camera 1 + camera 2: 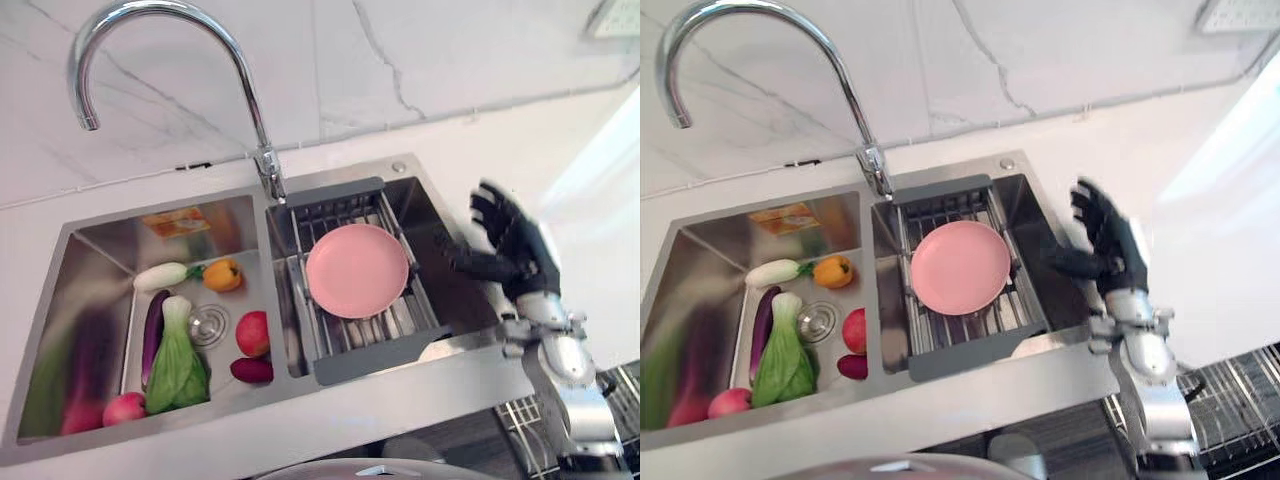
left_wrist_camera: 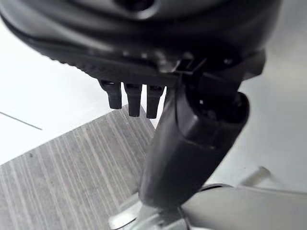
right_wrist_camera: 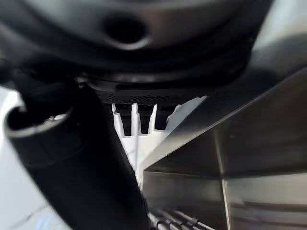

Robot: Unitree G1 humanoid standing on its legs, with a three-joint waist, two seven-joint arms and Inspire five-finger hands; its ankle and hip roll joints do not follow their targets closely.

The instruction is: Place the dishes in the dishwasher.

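Left of the right robot hand (image 1: pixel 512 243), whose fingers are spread and hold nothing, the pink plate (image 1: pixel 357 270) lies flat on the sink rack (image 1: pixel 345 340), within its nearer reach.

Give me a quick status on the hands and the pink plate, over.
Right hand open, empty, over sink's right rim. Left hand idle, above the floor. Pink plate still on the drain rack in the right basin. Nothing blocking.
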